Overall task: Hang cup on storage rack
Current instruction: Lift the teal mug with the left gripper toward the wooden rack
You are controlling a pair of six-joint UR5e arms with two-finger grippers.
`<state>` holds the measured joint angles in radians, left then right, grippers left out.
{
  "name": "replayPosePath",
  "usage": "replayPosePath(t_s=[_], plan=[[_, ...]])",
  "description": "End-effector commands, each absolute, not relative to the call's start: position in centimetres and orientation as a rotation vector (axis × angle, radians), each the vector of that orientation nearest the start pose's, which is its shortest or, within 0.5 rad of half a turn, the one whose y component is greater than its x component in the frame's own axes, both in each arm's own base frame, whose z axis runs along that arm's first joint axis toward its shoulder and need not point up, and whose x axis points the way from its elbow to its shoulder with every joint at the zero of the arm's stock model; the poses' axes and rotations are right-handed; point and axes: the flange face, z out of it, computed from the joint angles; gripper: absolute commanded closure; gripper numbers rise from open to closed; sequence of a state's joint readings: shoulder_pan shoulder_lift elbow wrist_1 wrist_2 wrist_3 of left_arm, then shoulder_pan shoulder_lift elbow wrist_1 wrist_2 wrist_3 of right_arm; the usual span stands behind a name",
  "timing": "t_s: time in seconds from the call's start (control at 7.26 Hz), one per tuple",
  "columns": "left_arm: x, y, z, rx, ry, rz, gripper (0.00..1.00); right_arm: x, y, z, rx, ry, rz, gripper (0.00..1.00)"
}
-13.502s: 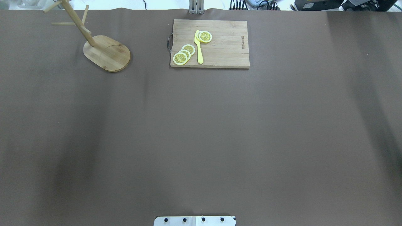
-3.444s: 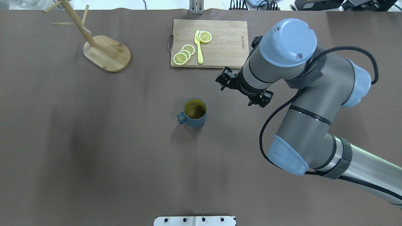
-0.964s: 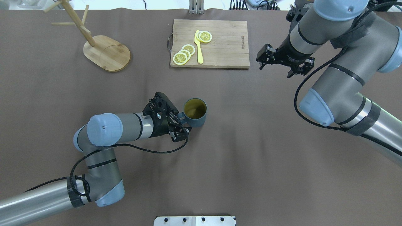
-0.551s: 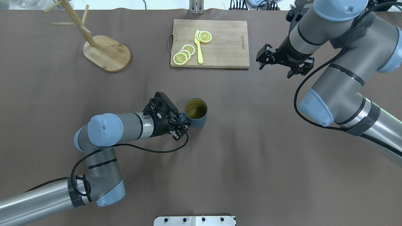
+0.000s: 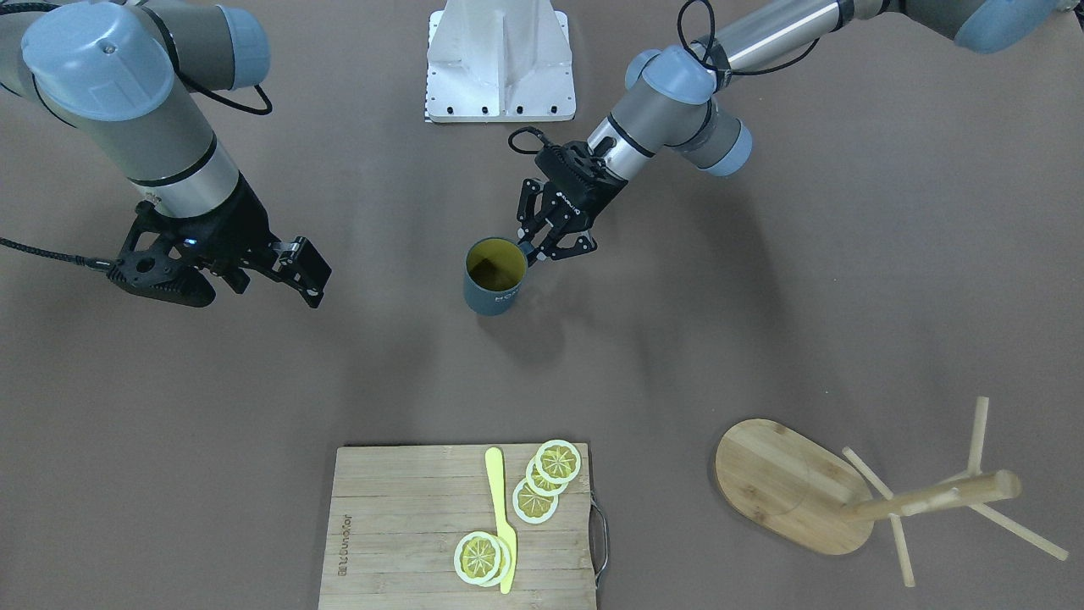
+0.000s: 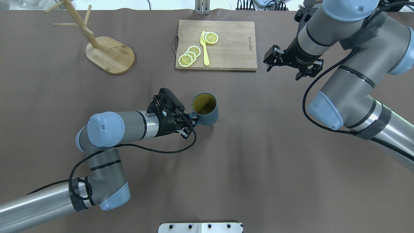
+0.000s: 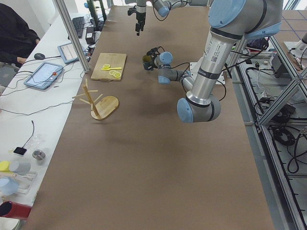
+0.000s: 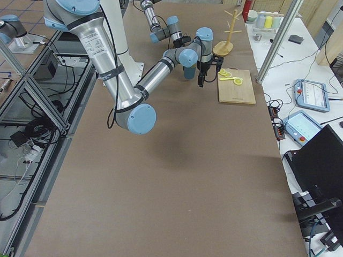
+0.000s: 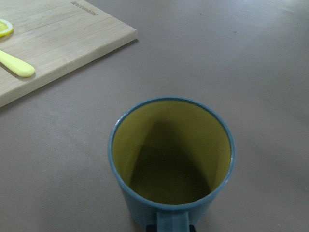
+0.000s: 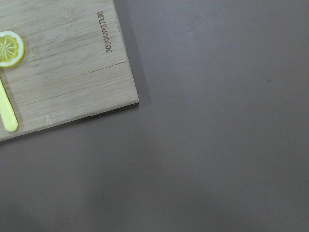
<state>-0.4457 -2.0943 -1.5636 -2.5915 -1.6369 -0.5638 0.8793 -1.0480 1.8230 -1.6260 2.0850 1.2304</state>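
Observation:
The slate-blue cup [image 6: 205,109], yellowish inside, is near the table's middle and seems raised a little off the cloth. My left gripper [image 6: 193,119] is shut on its loop handle from the robot's side; it also shows in the front view [image 5: 530,247] beside the cup [image 5: 494,276]. The left wrist view looks down into the cup [image 9: 171,159], with its handle at the bottom edge. The wooden storage rack [image 6: 110,55] stands at the far left, its pegs bare. My right gripper [image 6: 284,71] is open and empty, above the table beside the cutting board's right end.
A cutting board [image 6: 216,45] with lemon slices [image 6: 189,55] and a yellow knife [image 6: 204,48] lies at the far middle. Its corner shows in the right wrist view [image 10: 58,63]. The robot's base plate [image 5: 500,59] is at the near edge.
My left gripper has closed on the cup's handle and lifted the cup, carrying it slightly right and farther from the robot. The right arm has held still for the last second.

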Motion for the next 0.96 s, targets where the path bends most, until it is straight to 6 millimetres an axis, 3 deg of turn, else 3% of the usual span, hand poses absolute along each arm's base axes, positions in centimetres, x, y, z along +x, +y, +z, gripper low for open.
replayPosePath(t_s=[0.0,0.14,0.55,0.83], plan=[[49.7,-39.8,19.9,0.92,1.352,0.303,1.0,-32.3,-54.0,25.5,0.01,-0.864,0.332,0.0],[47.7,-41.6,19.2,0.852,1.407,0.204,1.0,-32.2,-54.1,25.5,0.013,-0.864,0.329,0.0],[37.6,-51.1,20.0,0.627,1.463,-0.138,1.0,-32.1,-54.2,25.4,0.019,-0.865,0.32,0.0],[33.8,-54.7,21.1,0.569,1.466,-0.324,1.0,-30.6,-54.9,25.5,0.052,-0.872,0.246,0.0]])
